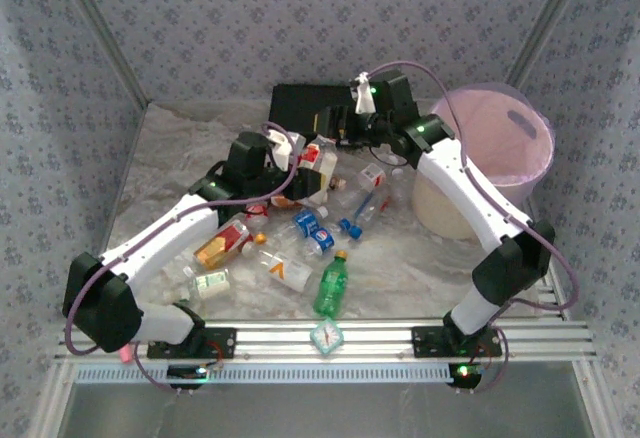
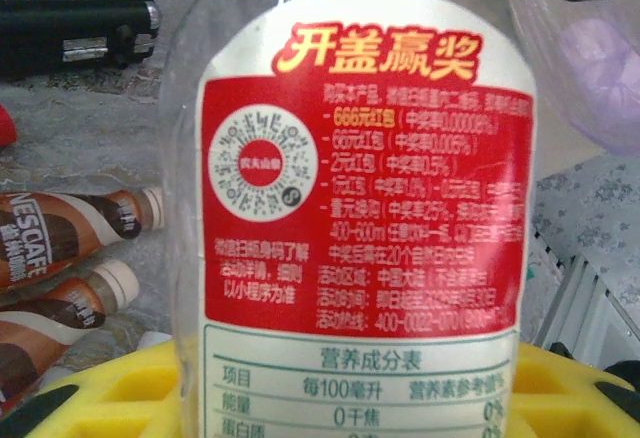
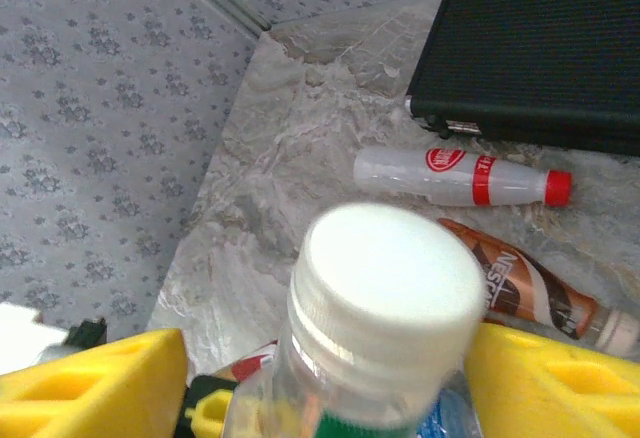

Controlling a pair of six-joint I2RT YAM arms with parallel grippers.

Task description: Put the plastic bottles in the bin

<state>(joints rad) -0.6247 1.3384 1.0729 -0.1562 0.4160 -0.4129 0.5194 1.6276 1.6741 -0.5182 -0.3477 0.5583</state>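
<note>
My left hand (image 2: 340,398) pinches the red-labelled bottle (image 2: 360,158) for the bin (image 1: 440,203); my right hand (image 3: 325,378) straddles a white-capped bottle (image 3: 390,288), grip unclear.

Mid-frame, the left end effector (image 1: 297,164) is held well above the table with a red-labelled bottle (image 1: 318,171) at its tip. Just above and right, the right end effector (image 1: 345,128) hangs before the black case (image 1: 298,104). More litter the tabletop (image 1: 420,258): blue-capped bottles (image 1: 312,226) at centre, a green bottle (image 1: 331,286) below them. The bin (image 1: 543,158) stands at the right, pink-lined.
</note>
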